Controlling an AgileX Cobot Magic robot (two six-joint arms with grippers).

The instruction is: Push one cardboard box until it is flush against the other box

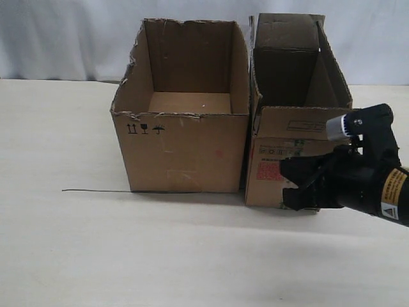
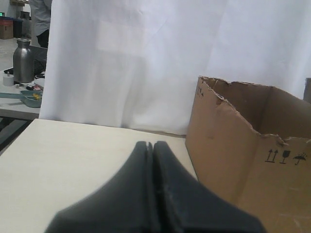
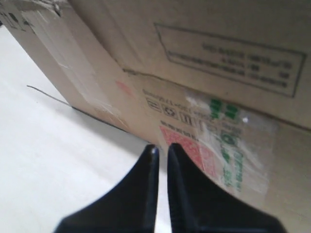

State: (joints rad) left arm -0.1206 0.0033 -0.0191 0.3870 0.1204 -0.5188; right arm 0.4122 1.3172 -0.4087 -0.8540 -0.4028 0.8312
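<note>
The cardboard box (image 1: 295,121), narrow and tall with raised flaps, stands on the right with a red label (image 1: 268,170) and green-printed tape on its front. The other box (image 1: 185,147), wider with a ragged rim and black symbols, stands to its left; only a thin dark slit shows between them. My right gripper (image 1: 285,182) hangs in front of the narrow box's lower front, jaws shut with a hairline slit and nothing in them; its wrist view shows the gripper (image 3: 161,148) close to the red label (image 3: 194,145). My left gripper (image 2: 149,144) is shut, well clear of the wide box (image 2: 233,145).
A thin dark wire (image 1: 96,190) lies on the pale table (image 1: 192,256), running left from the wide box's front corner. A white curtain (image 1: 64,38) hangs behind. Off the table's far side stands a metal bottle (image 2: 22,60) on another bench.
</note>
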